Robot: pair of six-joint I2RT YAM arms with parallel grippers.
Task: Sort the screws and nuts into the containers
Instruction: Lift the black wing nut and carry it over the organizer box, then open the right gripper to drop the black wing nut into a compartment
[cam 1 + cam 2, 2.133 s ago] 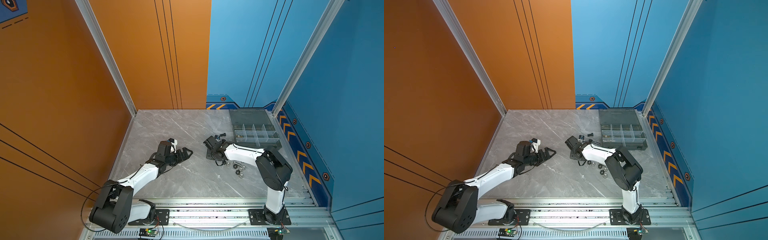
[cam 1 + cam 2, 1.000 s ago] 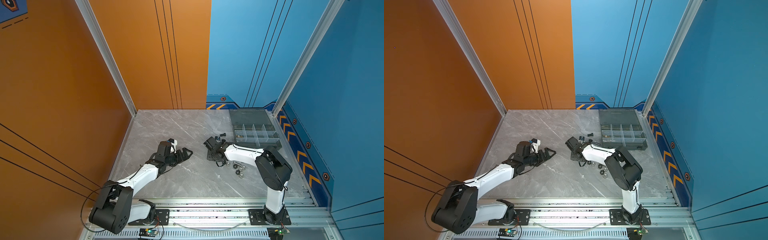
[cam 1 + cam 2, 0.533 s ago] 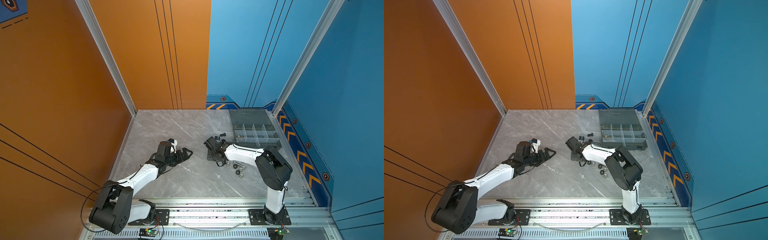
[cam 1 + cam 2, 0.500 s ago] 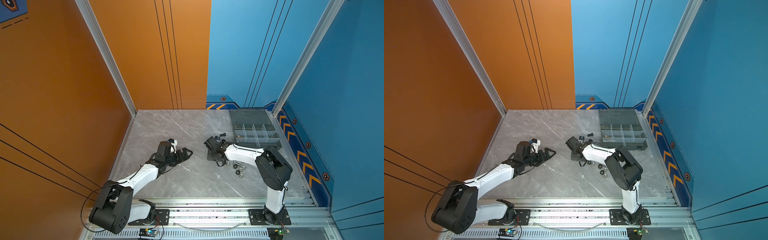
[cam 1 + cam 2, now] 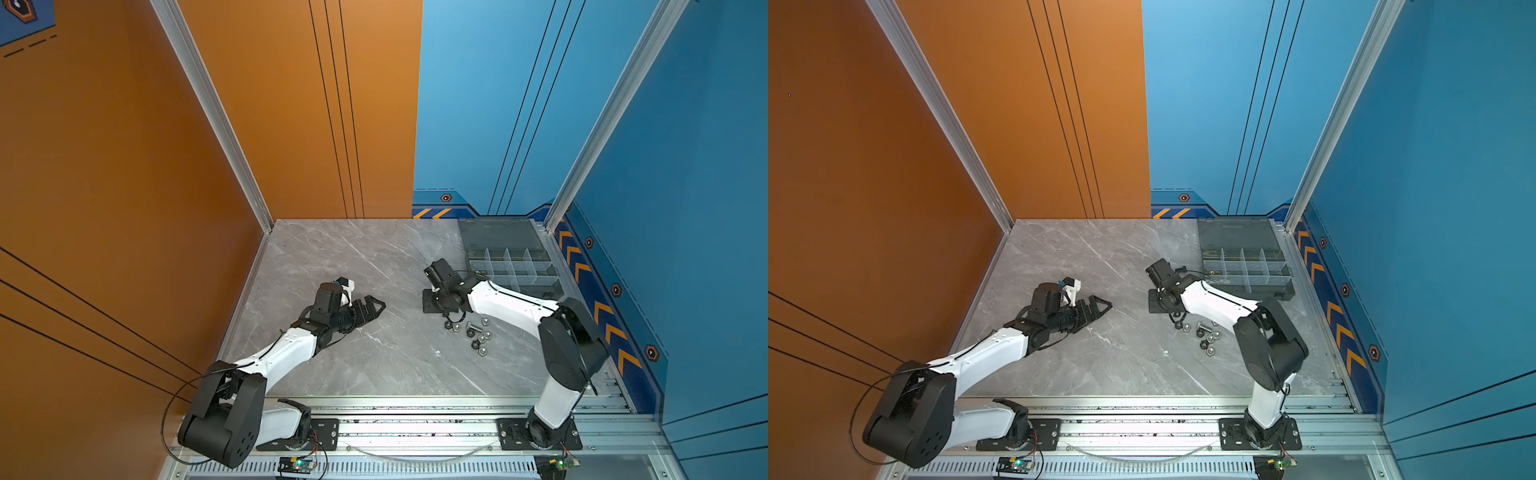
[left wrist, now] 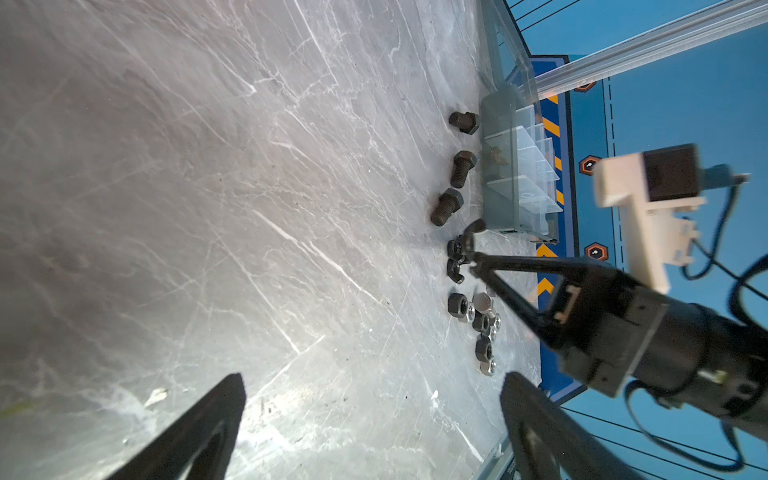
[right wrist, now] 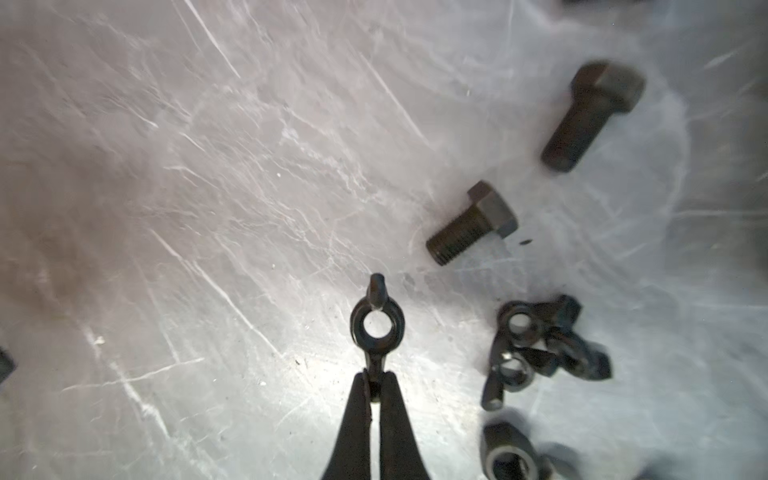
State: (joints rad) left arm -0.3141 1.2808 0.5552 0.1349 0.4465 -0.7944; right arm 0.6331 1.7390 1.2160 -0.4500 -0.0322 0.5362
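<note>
My right gripper (image 7: 375, 380) is shut on one wing of a black wing nut (image 7: 377, 328), held low over the marble table. Beside it lie more black wing nuts (image 7: 540, 349) and two black screws (image 7: 473, 224). In the left wrist view three black screws (image 6: 462, 168) lie in front of the grey organizer box (image 6: 496, 199), with hex nuts (image 6: 478, 320) nearer. In both top views the right gripper (image 5: 438, 306) sits left of the containers (image 5: 511, 266), above the nut cluster (image 5: 1206, 334). My left gripper (image 6: 374, 399) is open and empty, resting at mid-table (image 5: 372, 308).
The box's open lid (image 5: 498, 235) lies flat behind the compartments, against the blue back wall. A brass wing nut (image 6: 496, 156) shows inside a near compartment. The metal rail (image 5: 415, 428) runs along the table's front edge.
The right jaws have closed onto the wing nut. Only the right arm has visibly shifted in the top views.
</note>
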